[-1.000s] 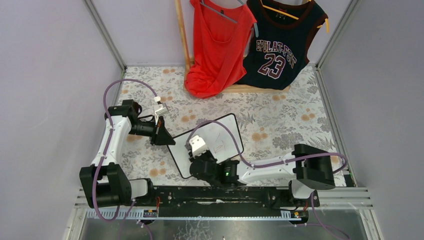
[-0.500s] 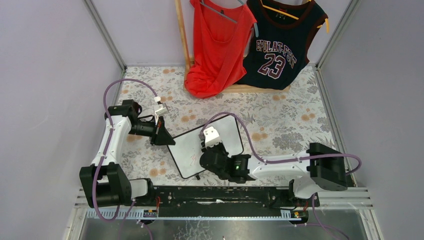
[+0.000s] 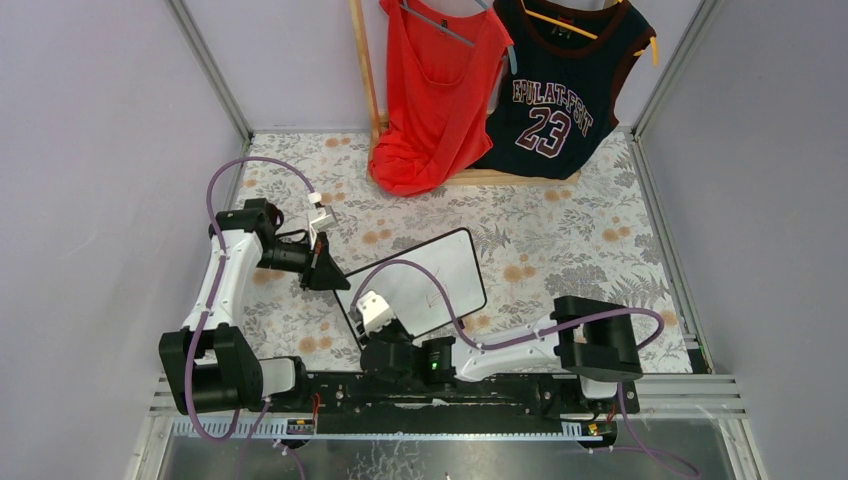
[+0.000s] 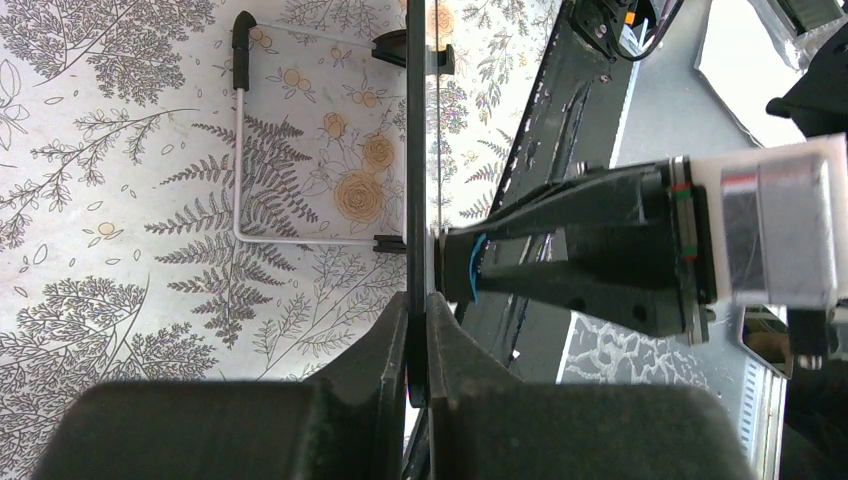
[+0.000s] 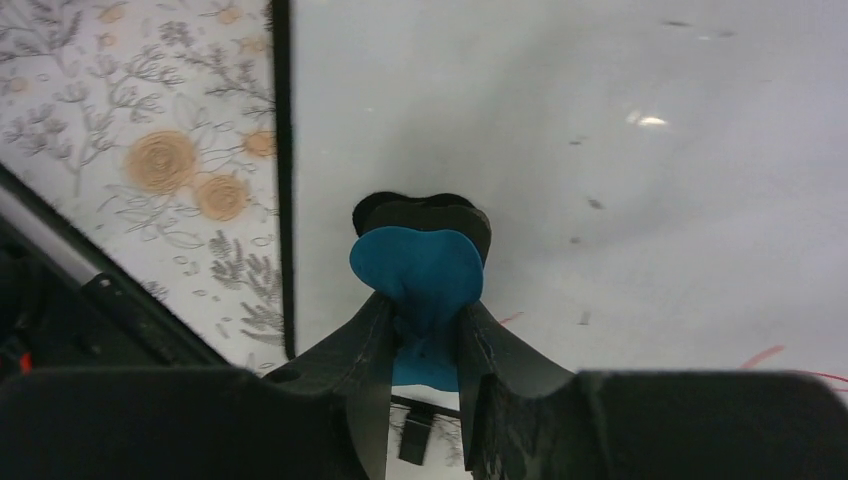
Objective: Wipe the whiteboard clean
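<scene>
1. The right gripper (image 5: 425,335) is found nearest the arm bases, at the lower centre of the overhead view. Its fingers are clenched on the blue eraser (image 5: 420,272), which is pressed flat against the board.
2. Half a second ago this gripper lay over the middle of the board. It has since been swept down to the near left corner, close to the black frame. A partial pass is therefore judged to have been made.
3. The whiteboard (image 3: 440,270) lies in the middle of the overhead view, on the floral tablecloth (image 3: 580,230), turned at an angle. Its position is unchanged over the last second.
4. Most of the white surface is seen wiped in the right wrist view. A short red stroke (image 5: 765,357) is left at the lower right of that view, and another red trace (image 5: 510,318) lies just beside the eraser. A few dark specks are also noted. The task is judged well advanced but not complete; further passes over these marks are called for.
5. The left gripper (image 4: 418,335) is closed on the left edge of the board, seen edge-on in the left wrist view. It has not moved, so the board is steadied against the wiping force.
6. The wire stand (image 4: 240,150) is seen behind the board.
7. Farthest, at the top of the overhead view, a red top (image 3: 435,90) and a dark jersey (image 3: 560,100) are hung.
</scene>
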